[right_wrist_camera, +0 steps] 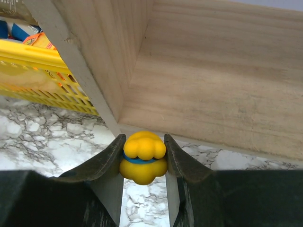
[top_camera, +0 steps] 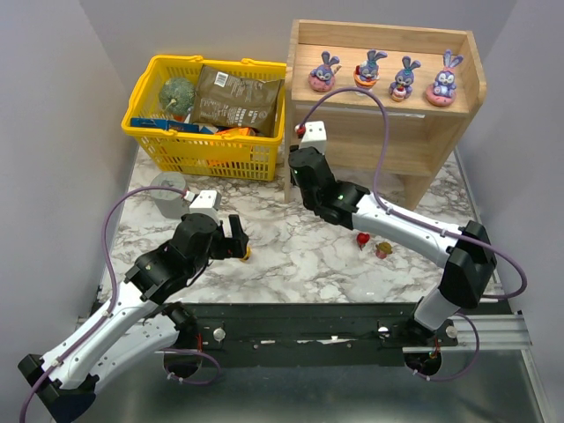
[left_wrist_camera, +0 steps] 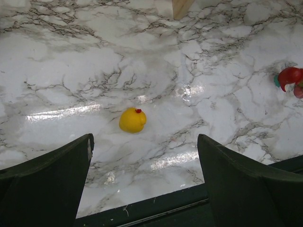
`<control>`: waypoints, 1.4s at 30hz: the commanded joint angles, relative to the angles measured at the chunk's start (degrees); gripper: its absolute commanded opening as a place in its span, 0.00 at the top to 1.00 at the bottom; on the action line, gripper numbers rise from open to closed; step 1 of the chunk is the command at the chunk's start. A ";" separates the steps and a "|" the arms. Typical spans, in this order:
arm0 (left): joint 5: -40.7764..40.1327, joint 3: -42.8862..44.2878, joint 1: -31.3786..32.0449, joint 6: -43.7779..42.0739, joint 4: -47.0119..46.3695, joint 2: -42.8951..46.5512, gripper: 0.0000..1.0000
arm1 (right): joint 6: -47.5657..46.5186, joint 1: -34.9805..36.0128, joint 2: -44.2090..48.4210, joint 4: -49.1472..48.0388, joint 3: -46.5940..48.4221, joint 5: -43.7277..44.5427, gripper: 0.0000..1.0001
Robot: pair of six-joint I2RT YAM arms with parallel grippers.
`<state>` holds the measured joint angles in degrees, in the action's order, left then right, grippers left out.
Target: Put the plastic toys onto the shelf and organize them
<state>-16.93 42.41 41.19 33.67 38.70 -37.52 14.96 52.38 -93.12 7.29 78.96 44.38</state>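
Your right gripper (right_wrist_camera: 142,142) is clamped on a blue-banded yellow toy (right_wrist_camera: 142,166) at bottom centre, aimed at the shelf (right_wrist_camera: 213,85)'s lower tier, likely because four bunnies (top_camera: 370,69) line the top. Your left gripper (left_wrist_camera: 144,142) hangs spread over a plain yellow toy (left_wrist_camera: 132,120), mid-frame. The dark packet (top_camera: 233,97)'s print is unreadable.

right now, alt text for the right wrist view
The right hand grips a yellow toy with a blue band before the open lower tier of the wooden shelf. A yellow basket sits to the left on the marble table.
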 commanded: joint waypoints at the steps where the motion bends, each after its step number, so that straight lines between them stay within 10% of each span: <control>1: 0.93 -0.58 -0.32 -0.54 -0.82 -0.01 0.01 | -2.66 -1.23 -0.48 -5.35 0.41 -0.17 0.99; 28: 0.67 -0.58 -0.32 -0.54 -0.73 -0.10 0.01 | -0.28 -6.94 -6.02 -8.96 -0.21 -4.29 0.99; 42: 0.58 -0.49 -0.41 -0.54 -0.73 0.08 0.01 | 1.74 -8.26 -8.22 -3.16 2.51 -5.80 0.73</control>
<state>-16.88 42.39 41.19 33.65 38.70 -37.71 15.75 44.75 -99.00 -0.36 80.51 39.97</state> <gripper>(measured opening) 0.988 0.419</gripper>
